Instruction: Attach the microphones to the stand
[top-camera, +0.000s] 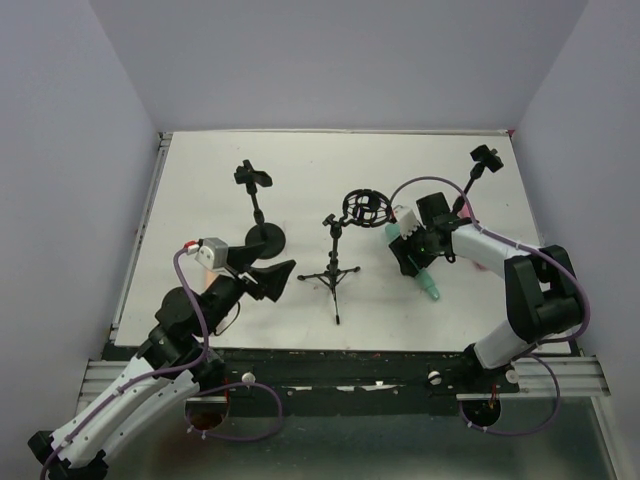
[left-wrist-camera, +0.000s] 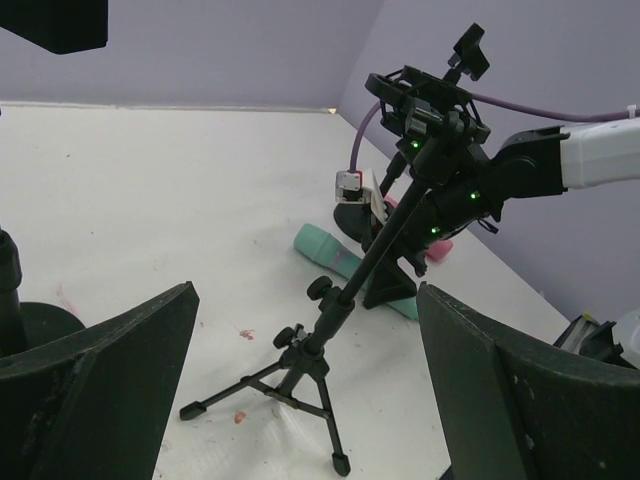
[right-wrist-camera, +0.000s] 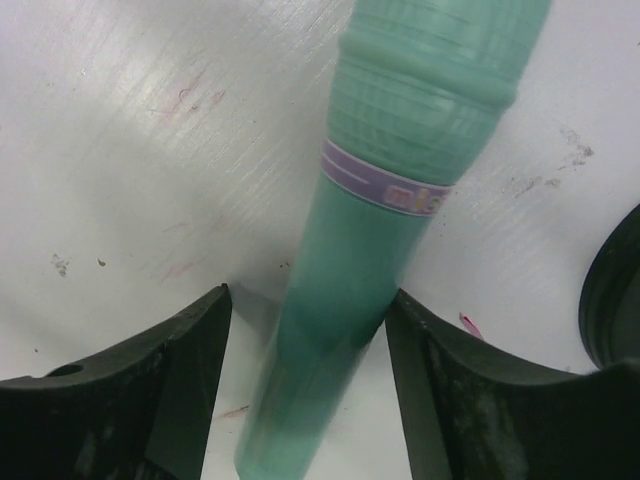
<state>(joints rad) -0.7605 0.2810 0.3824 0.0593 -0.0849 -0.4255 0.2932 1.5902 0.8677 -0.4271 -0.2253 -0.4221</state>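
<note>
though illegible, mint microphone (right-wrist-camera: 338, 310) label (right-wrist-camera: 385, 184)

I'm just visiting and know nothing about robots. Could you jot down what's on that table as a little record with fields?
Table: white
Stands: tripod stand with ring mount, centre; round-base stand with clip, left; neither holds a microphone
Microphone: mint green microphone, lying flat right of the tripod stand
Right end effector: open, fingers astride the mint green microphone
Left end effector: open, empty, beside the round-base stand
</note>
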